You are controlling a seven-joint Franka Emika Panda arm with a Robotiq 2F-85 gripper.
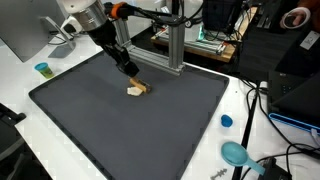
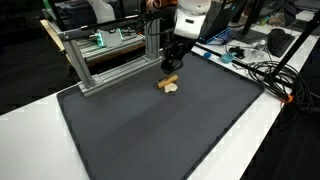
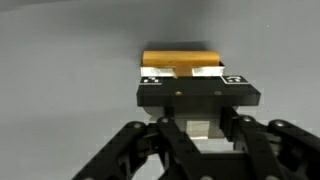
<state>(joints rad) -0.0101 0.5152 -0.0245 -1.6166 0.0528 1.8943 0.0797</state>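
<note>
**Jaws closed on a wooden block near the mat's far edge**

Nearest in an exterior view, a teal round object (image 1: 236, 153) is seen off the near right corner of the dark mat (image 1: 120, 135). It is cut by cables and it looks like a scoop or spoon. A small blue cap (image 1: 226, 121) is seen just beside the mat's right edge.

Further back, towards the far edge, the wooden block (image 1: 137, 90) is found on the mat. In both exterior views it is small and blurred, and a paler piece is noted beside it (image 2: 170, 84). The gripper (image 1: 131, 76) is set down onto it from above.

In the wrist view the gripper (image 3: 190, 80) is seen drawn in on the block (image 3: 180, 58). Only the block's tan top strip is shown past the fingers. The contact itself is hidden by the black finger bar.

Behind the block, an aluminium frame (image 1: 170, 50) is stood along the far edge. A blue cup (image 1: 42, 69) is seen off the far left corner. The clutter beyond it is cropped and unclear.
</note>
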